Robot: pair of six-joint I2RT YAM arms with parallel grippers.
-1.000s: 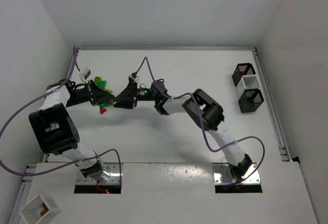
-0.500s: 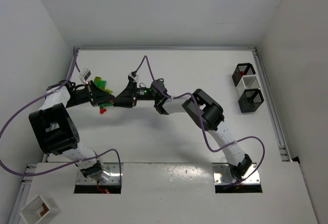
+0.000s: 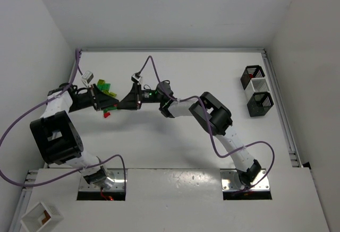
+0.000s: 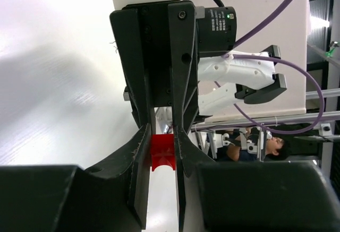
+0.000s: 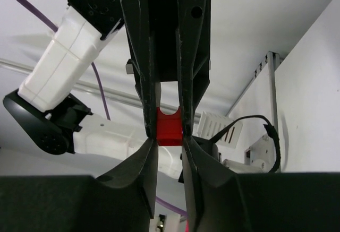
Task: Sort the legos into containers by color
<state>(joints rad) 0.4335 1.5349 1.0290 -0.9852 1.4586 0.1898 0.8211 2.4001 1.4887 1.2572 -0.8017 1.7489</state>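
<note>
- Top external: the left pincer [image 3: 106, 103] and the right pincer [image 3: 113, 105] meet tip to tip over the white table [image 3: 159, 147], toward 10 o'clock on its top. What sits between the tips is too small to make out here.
- Green legos [image 3: 106, 88] lie just at 12 o'clock of that meeting point, and a loose red lego [image 3: 106, 114] lies just at 6 o'clock of it.
- At 3 o'clock, by the right rail, a far black bin [image 3: 252, 77] and a near black bin [image 3: 260, 103] stand in a row with a white bin [image 3: 260, 87] between them, well apart from the legos.
- Left wrist: the left pincer's own fingers [image 4: 139, 168] are clamped on a red brick [image 4: 162, 152] at their tips. The right pincer's fingers [image 4: 183, 83] reach in from 12 o'clock, close together, ending at the brick's far edge.
- Right wrist: the same red brick shows dead centre between the left pincer's fingertips. The right pincer's fingers [image 5: 146, 173] are nearly together and flank its near corners. I cannot tell whether they actually pinch it.
</note>
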